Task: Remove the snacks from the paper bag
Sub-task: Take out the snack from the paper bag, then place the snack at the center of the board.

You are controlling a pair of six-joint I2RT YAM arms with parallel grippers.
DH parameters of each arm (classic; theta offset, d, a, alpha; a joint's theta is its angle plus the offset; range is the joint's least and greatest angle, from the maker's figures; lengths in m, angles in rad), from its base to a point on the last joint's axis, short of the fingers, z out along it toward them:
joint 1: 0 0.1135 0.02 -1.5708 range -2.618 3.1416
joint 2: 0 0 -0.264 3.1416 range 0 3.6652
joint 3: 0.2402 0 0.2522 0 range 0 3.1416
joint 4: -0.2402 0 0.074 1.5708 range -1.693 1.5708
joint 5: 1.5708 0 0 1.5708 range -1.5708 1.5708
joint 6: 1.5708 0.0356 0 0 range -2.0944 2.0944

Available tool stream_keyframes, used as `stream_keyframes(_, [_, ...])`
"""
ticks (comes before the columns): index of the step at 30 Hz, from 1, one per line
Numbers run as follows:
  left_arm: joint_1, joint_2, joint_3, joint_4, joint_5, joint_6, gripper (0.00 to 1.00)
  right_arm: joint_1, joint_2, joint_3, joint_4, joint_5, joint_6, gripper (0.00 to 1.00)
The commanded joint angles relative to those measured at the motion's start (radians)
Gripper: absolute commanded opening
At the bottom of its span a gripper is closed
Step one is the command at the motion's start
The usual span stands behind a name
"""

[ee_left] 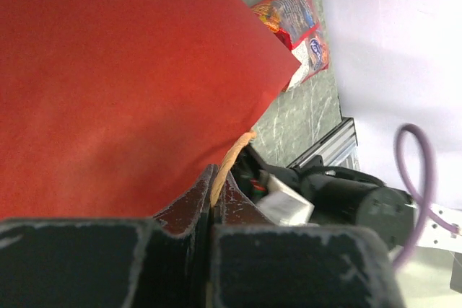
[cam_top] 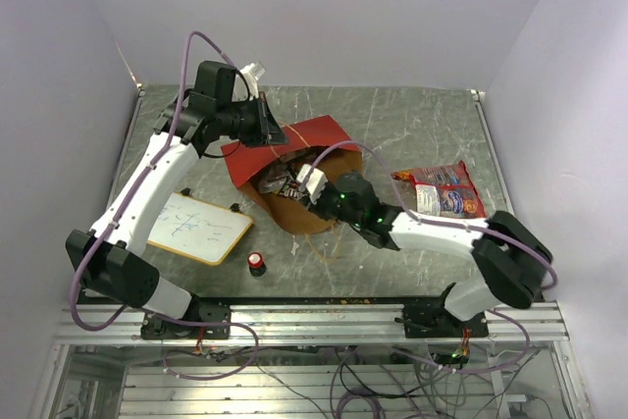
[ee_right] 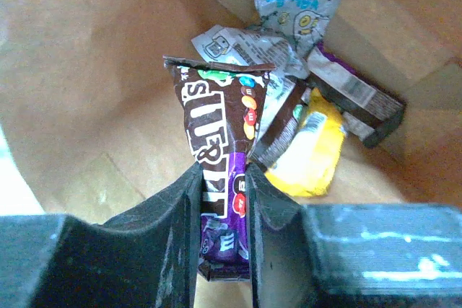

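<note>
A grey-green marbled surface [cam_top: 422, 125] with pale veins fills the middle. Plain pale lilac walls enclose it: a left wall [cam_top: 49, 95] at 9 o'clock, a back wall [cam_top: 324, 7] at 12 and a right wall [cam_top: 579, 95] at 3. An aluminium rail [cam_top: 324, 321] runs along its 6 o'clock edge, above loose cables [cam_top: 373, 380]. The light is soft and even.

Top view: even, diffuse overhead light, no hard glare. Soft, short shadows lie under both arms on the table [cam_top: 422, 125], and the walls wash pale lilac. Left wrist view: the paper bag [ee_left: 108, 70] is a heavily saturated red, grainy and soft. The left gripper [ee_left: 216, 189] is dark and out of focus at the near edge; the wall on the right is bright. Right wrist view: warm brown-tinted light, with a blown-out white patch at lower left. The brown packet [ee_right: 216, 135] is sharp, its lettering readable. The right gripper [ee_right: 222, 200] is blurred, with bluish highlights.
</note>
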Motion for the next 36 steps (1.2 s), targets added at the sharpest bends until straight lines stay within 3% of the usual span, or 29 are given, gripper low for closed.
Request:
stream_keyframes(1, [0.001,0.020,0.052,0.006,-0.036,0.014,0.07,0.004,-0.171,-0.044,-0.128,0.055,0.033,0.26])
stream_keyframes(12, [0.029,0.085,0.032,0.080,-0.040,0.011,0.07,0.004,-0.595,-0.082,-0.540,0.232,0.148,0.26])
stream_keyframes(19, [0.045,0.142,0.083,0.067,-0.054,0.030,0.07,0.004,-0.745,-0.045,-0.778,0.397,0.298,0.25])
stream_keyframes(30, [0.088,0.163,0.141,0.037,-0.061,0.050,0.07,-0.001,-0.715,0.029,-1.035,0.737,0.617,0.21])
stream_keyframes(36, [0.094,0.157,0.158,0.021,-0.062,0.052,0.07,-0.068,-0.578,0.055,-1.025,0.719,0.683,0.20])
